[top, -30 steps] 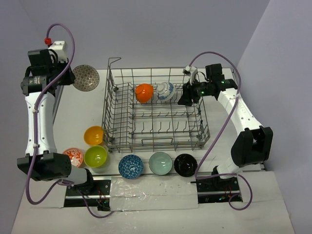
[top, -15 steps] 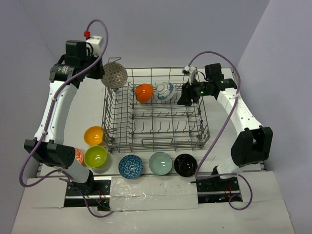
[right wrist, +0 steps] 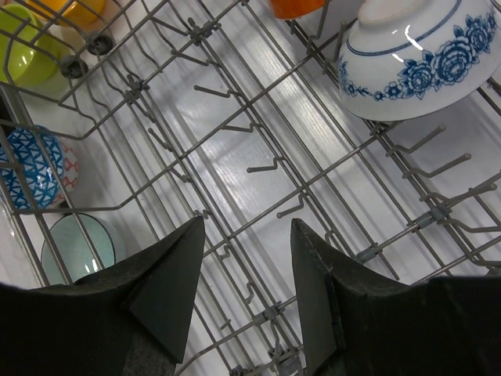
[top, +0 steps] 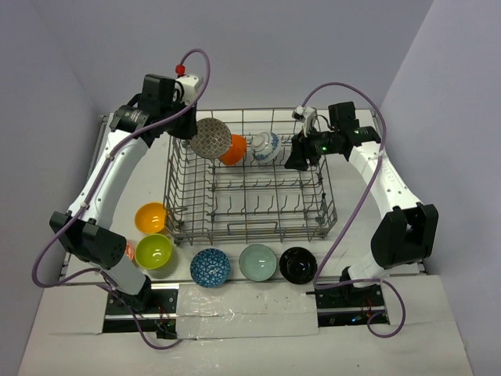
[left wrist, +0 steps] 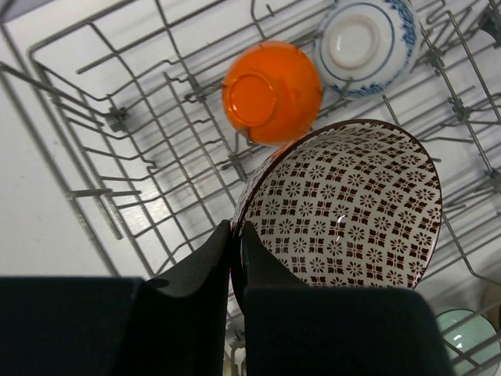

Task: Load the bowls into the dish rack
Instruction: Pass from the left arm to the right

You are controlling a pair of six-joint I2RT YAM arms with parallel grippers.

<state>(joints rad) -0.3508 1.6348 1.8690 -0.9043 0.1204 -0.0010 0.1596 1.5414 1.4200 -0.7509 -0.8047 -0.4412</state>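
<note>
My left gripper (top: 192, 130) (left wrist: 235, 232) is shut on the rim of a white bowl with a brown pattern (top: 210, 138) (left wrist: 352, 205). It holds the bowl tilted over the back left of the grey wire dish rack (top: 249, 232). Just beyond, an orange bowl (top: 234, 153) (left wrist: 272, 92) and a blue-flowered white bowl (top: 264, 146) (right wrist: 415, 55) rest upside down in the rack. My right gripper (top: 297, 161) (right wrist: 246, 225) hangs open over the rack's back right, with nothing between its fingers. Yellow (top: 151, 217), lime green (top: 153, 251), blue-patterned (top: 210, 267), pale teal (top: 257, 262) and black (top: 297, 265) bowls stand on the table.
A red-and-white bowl (top: 127, 251) shows partly behind the left arm's lower link. A raised wire loop (top: 182, 99) stands at the rack's back left corner. The right arm's purple cable (top: 345, 211) hangs past the rack's right side. Both arm bases sit at the near edge.
The left arm has swung right with the brown-patterned bowl, from over the table's left side to over the rack's back left. The right arm has stayed put.
</note>
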